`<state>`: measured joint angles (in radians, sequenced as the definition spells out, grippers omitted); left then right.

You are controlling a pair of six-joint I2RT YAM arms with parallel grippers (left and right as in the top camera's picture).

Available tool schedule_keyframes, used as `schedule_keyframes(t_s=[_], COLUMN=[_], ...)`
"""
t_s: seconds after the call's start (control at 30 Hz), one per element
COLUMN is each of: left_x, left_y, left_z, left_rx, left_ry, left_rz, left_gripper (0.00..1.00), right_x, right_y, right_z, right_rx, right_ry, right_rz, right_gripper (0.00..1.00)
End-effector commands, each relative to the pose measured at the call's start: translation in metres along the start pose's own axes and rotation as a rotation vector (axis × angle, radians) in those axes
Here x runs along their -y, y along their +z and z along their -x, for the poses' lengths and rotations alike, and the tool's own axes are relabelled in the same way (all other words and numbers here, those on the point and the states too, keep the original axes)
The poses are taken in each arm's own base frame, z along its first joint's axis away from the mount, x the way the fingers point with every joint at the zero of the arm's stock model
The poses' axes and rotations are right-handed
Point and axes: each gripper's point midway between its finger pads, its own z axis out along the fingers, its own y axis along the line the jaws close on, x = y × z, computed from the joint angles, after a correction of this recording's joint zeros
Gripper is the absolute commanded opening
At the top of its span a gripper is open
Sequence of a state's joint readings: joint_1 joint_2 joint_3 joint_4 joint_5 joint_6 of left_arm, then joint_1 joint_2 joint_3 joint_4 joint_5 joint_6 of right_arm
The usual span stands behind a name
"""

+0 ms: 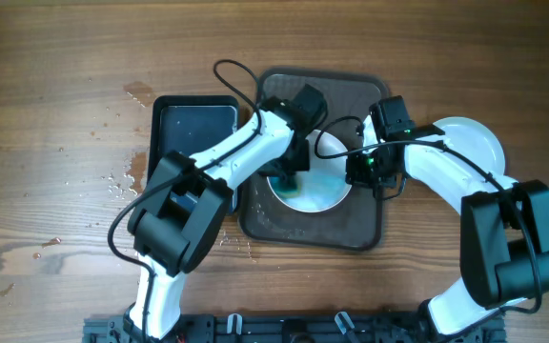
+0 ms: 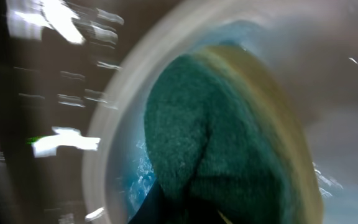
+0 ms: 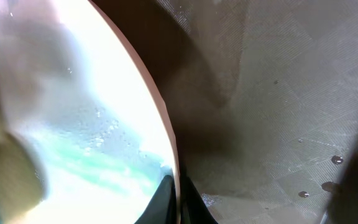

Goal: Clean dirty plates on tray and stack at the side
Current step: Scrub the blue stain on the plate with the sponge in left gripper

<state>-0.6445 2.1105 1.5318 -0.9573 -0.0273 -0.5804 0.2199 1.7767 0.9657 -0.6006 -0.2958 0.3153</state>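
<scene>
On the tray [image 1: 351, 229], my right gripper [image 1: 358, 171] is pinching the stiff, likely slick plate [image 1: 327, 195] at its rim; my left gripper [image 1: 289, 176] is squeezing the sponge [image 2: 216, 155].

- Overhead, the left arm [image 1: 246, 148] and right arm [image 1: 437, 167] cover part of the plate [image 1: 320, 193].
- The left wrist view is smeared; the sponge [image 2: 210, 143] runs off its bottom edge.
- The right hand [image 3: 176, 200] shows only dark fingertips at the bottom edge.
</scene>
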Motion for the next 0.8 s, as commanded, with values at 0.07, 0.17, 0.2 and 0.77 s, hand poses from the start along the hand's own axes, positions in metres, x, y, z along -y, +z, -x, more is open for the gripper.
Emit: schedule_keyframes(t_s=[0.07, 0.17, 0.2, 0.77], left_x=[-0.043, 0.015, 0.039, -0.028], left_y=[-0.002, 0.002, -0.002, 0.025], left_z=[0.038, 0.032, 0.027, 0.047], left_rx=[0.141, 0.061, 0.024, 0.057], left_ry=[-0.05, -0.008, 0.007, -0.053], left_rz=[0.2, -0.105, -0.226, 0.018], left_gripper=[0.04, 0.04, 0.04, 0.04], right_x=[0.022, 0.026, 0.027, 0.027], right_y=[0.009, 0.008, 0.008, 0.008], right_z=[-0.007, -0.006, -0.006, -0.008], right_rx=[-0.031, -0.024, -0.023, -0.033], right_ry=[-0.003, -0.004, -0.009, -0.024], right_rz=[-0.086, -0.112, -0.116, -0.117], right_gripper=[0.04, 0.04, 0.04, 0.04])
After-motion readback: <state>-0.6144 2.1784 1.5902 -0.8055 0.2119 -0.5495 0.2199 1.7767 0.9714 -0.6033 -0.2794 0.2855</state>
